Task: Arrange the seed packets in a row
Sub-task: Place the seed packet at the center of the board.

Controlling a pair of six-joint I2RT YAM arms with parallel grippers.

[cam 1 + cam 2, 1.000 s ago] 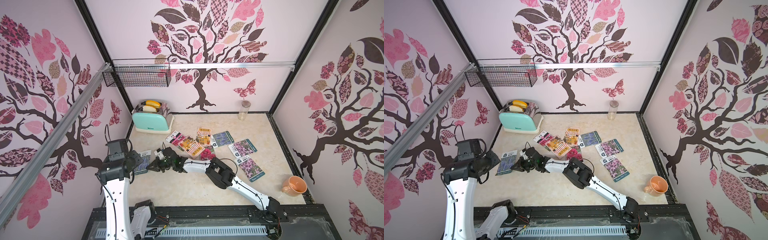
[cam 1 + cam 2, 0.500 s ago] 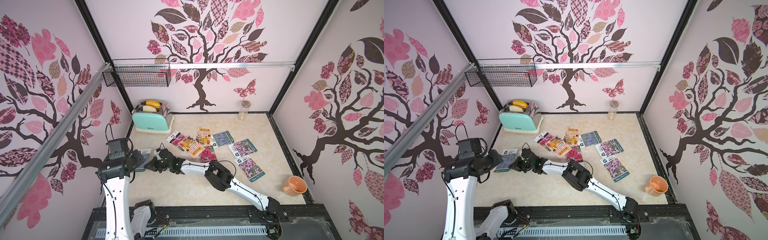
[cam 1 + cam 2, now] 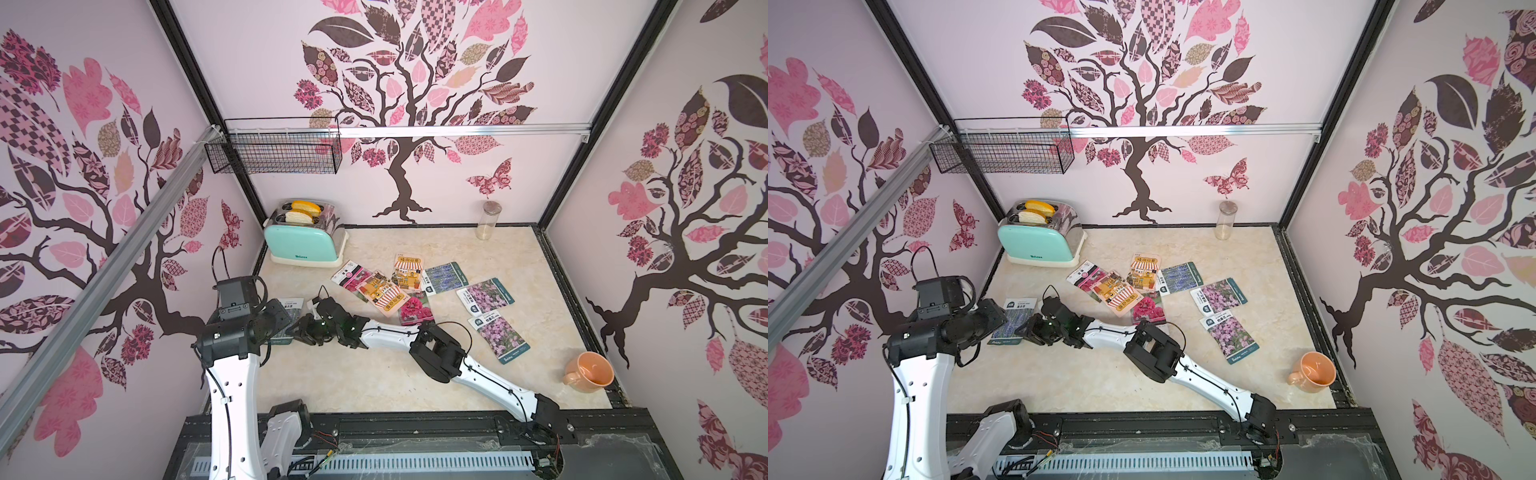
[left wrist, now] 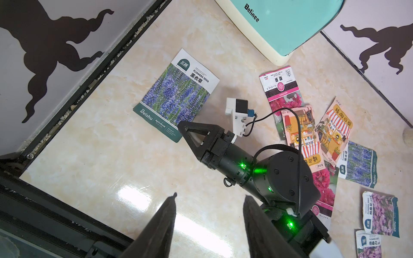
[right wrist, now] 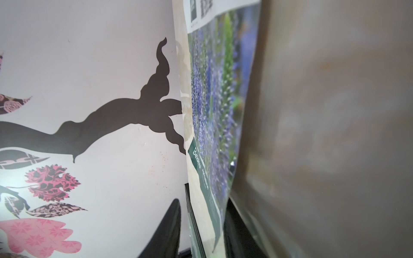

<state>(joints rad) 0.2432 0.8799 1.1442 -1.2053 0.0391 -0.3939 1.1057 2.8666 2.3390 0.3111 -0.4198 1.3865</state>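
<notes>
Open room: the cream marble-look surface [image 3: 332, 386] lies bare well in front of the mint-green plastic toaster [image 3: 303, 245]. Beside the toaster, overlapping glossy seed packets [image 3: 386, 291] crowd the way; the white-and-black right arm [image 3: 390, 332] stretches low across the surface before it.

I note: lavender packet [image 4: 176, 96] blue-violet blooms, green stems, white label band, teal brand band. Shop packet [image 3: 406, 272] orange, striped awning. Toaster [image 3: 303, 245] mint. Mug [image 3: 590, 370] peach. Table [image 3: 374, 382] cream marble. Wall [image 3: 457, 183] pink-leaf tree print.

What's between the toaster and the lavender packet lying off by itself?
Nothing: bare tabletop separates the toaster and that lavender packet, clearest in the left wrist view.
</notes>
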